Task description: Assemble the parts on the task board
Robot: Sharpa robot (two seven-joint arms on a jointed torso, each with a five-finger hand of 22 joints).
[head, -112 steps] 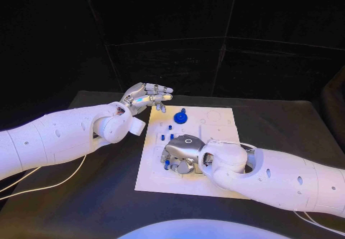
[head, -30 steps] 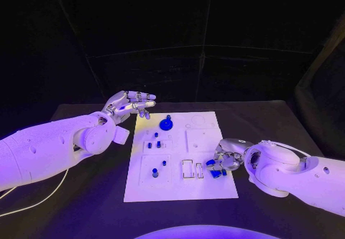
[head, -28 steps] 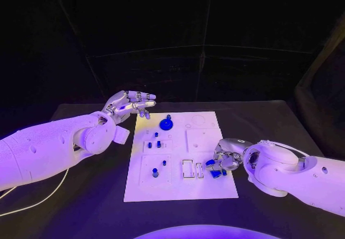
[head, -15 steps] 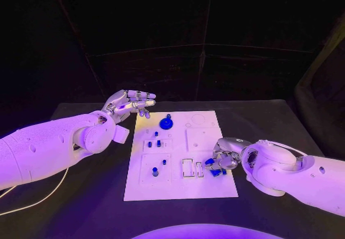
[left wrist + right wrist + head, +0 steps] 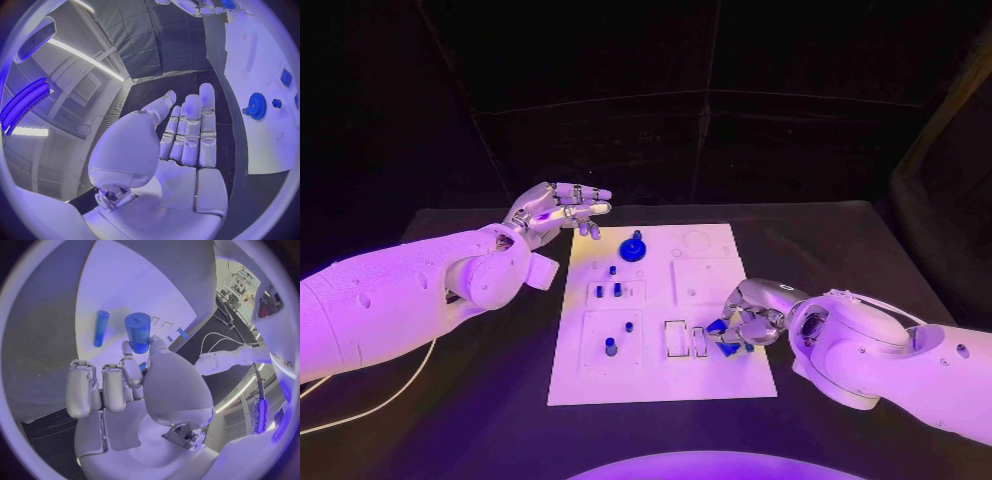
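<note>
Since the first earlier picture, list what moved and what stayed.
The right robot hand left the board's near-left area and now holds a blue cylinder over the task board's near-right part. The left robot hand stays raised, open, at the far-left corner; the blue gear is unmoved.

- My head camera looks steeply down on the flat white rectangular task board [image 5: 664, 312] from some way above.
- Both wrist cameras sit close behind my palms, sharing that board [image 5: 262, 75] [image 5: 134, 282].

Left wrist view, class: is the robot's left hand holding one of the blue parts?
No. The left hand is bare, its fingers straight and apart, and the blue gear lies beyond on the task board.
</note>
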